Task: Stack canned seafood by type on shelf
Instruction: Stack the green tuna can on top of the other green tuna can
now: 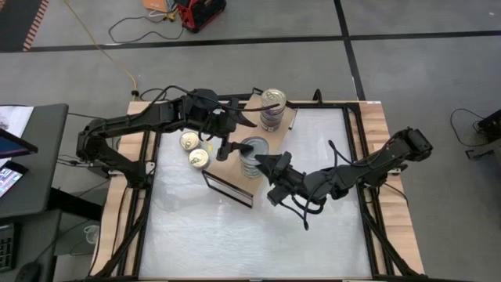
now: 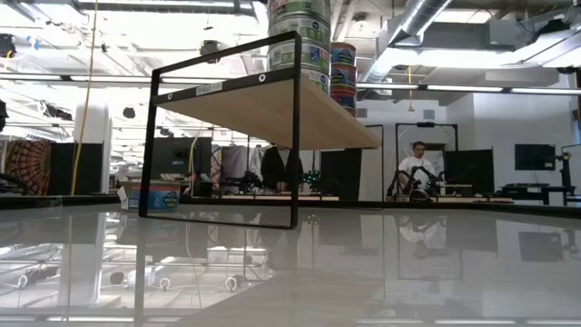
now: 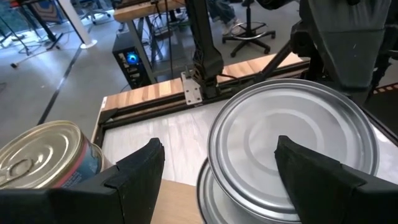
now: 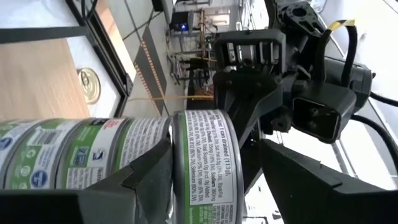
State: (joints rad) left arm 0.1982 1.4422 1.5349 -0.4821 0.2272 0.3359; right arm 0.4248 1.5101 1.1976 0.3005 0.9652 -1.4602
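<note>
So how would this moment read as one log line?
right claw: open around top tin | left claw: open beside stack | shelf

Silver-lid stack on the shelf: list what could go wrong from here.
1. The top tin sits off-centre on the tin below, so a nudge could slide it off the silver-lid stack.
2. The right gripper, open, straddles that tin with one finger close against it. Pulling away crookedly could drag it.
3. The left gripper, open, is close on the other side. The two arms could bump each other or the stack.
</note>
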